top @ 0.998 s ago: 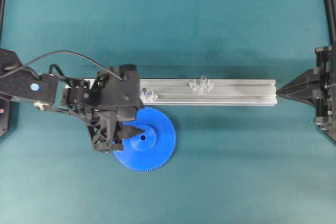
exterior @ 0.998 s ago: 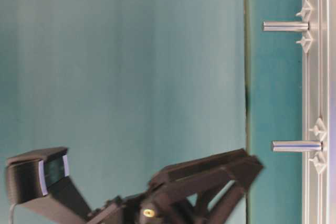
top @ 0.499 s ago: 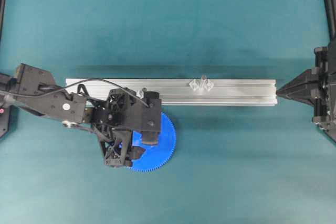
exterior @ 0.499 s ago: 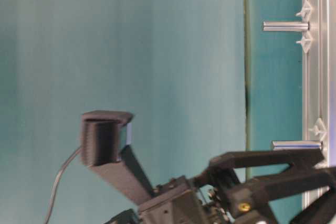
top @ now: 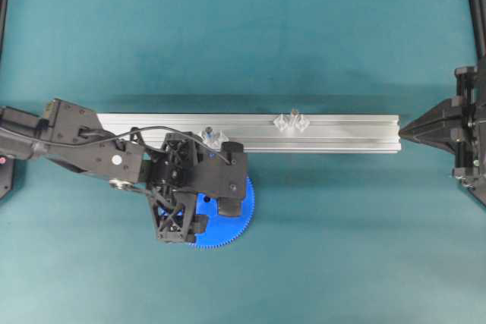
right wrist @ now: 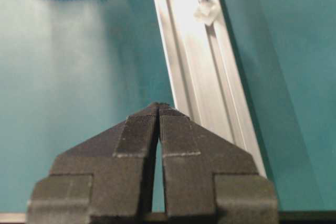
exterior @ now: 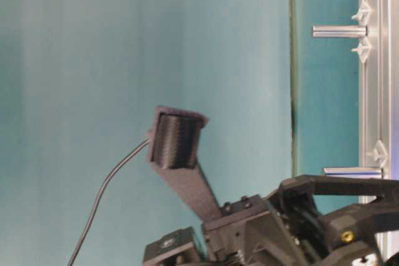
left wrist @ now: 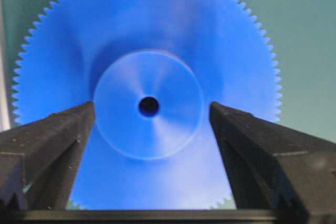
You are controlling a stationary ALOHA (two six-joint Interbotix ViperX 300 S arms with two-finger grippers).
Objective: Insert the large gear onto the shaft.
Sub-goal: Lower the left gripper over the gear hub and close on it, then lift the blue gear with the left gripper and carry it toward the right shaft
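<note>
Moved over large gear [left wrist: 148, 106]: left gripper [left wrist: 148, 145], fingers spread wide, straddling hub. Right gripper [right wrist: 158, 109] pinched closed, parked beside rail [right wrist: 197, 72].

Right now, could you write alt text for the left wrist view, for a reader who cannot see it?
A large gear, bright blue with fine teeth, fills the view and lies flat on the teal table. The open left pincer has one black finger on each side of the raised hub, neither clearly touching it.
</note>
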